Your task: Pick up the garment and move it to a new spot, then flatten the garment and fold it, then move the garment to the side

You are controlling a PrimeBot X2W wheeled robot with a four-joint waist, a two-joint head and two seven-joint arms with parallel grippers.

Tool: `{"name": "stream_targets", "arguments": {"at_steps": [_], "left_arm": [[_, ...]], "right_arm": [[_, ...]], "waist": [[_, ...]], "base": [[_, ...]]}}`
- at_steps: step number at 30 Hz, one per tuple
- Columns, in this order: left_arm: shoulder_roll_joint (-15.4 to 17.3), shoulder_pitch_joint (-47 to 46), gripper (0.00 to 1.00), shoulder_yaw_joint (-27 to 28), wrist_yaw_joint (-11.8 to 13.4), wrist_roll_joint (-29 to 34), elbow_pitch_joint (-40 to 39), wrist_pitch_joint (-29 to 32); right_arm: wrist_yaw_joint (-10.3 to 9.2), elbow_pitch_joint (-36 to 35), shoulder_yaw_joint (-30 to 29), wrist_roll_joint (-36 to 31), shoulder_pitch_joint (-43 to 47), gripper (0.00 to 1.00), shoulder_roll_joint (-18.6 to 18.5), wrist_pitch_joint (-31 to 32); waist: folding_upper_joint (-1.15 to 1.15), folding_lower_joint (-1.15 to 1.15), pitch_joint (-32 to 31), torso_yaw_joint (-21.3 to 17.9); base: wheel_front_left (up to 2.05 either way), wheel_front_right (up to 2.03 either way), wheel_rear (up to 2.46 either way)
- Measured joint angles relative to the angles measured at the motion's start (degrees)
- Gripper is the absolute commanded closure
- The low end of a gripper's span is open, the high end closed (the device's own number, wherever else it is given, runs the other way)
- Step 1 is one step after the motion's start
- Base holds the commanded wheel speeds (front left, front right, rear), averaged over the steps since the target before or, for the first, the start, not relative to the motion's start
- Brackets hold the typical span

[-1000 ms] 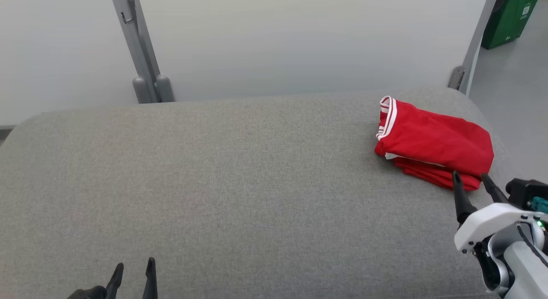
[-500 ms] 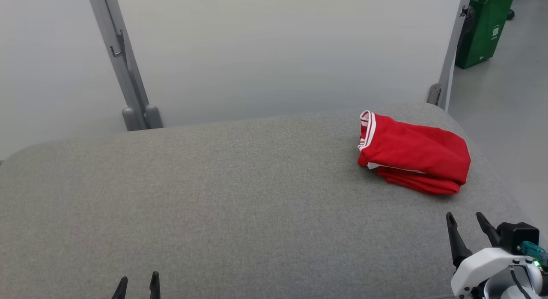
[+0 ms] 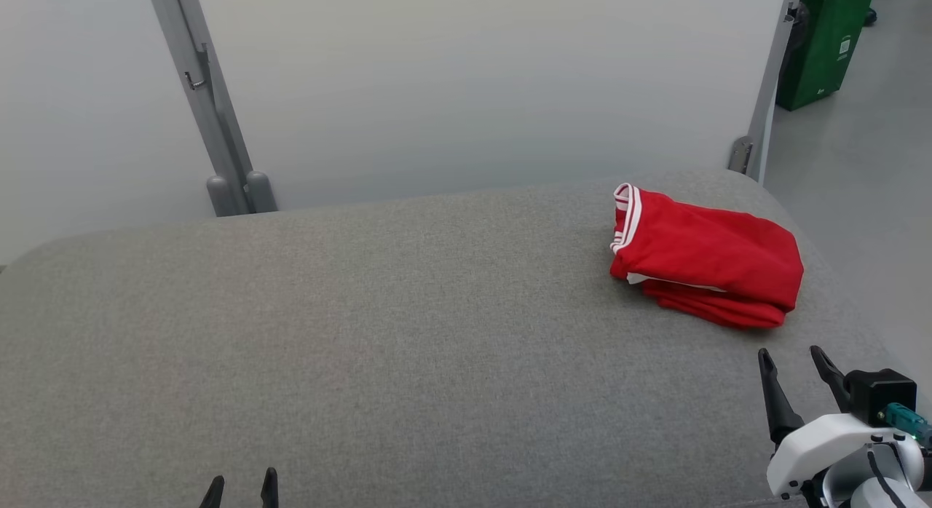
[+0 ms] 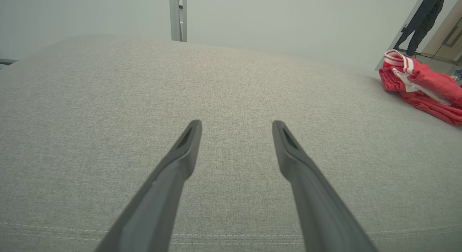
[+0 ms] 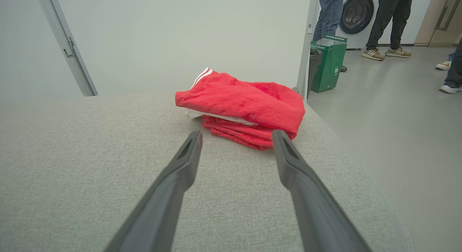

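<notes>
Red knit garment with white-striped trim (image 3: 710, 264) lies folded at the far right of the grey fabric table (image 3: 364, 333). Light and limp, it would likely unfold unless pinched through every layer at its near edge. The right gripper (image 3: 788, 355), near it, and the left gripper (image 3: 244, 479), well apart, gape wide, empty.

We count one red garment (image 3: 710, 264), one grey bench (image 3: 400, 333), two pincers, the left pincer (image 3: 243, 477) and the right pincer (image 3: 789, 352), and one green bin (image 3: 823, 46) beyond the right one.

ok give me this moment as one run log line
garment: folded, far right of grey surface | left gripper: open, empty | right gripper: open, empty, short of garment | phase: garment set aside
</notes>
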Motion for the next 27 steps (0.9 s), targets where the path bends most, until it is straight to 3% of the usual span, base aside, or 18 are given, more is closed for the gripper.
{"name": "stream_targets", "arguments": {"at_steps": [27], "left_arm": [[0.3,-2.0,0.0,1.4,-0.5,0.3,1.4,0.0]], "right_arm": [[-0.01,-0.5,-1.7,-1.8,0.0,0.0,2.1,0.0]], "waist": [[0.0,0.0,3.5,4.2]], "base": [[0.0,0.0,0.0]]}}
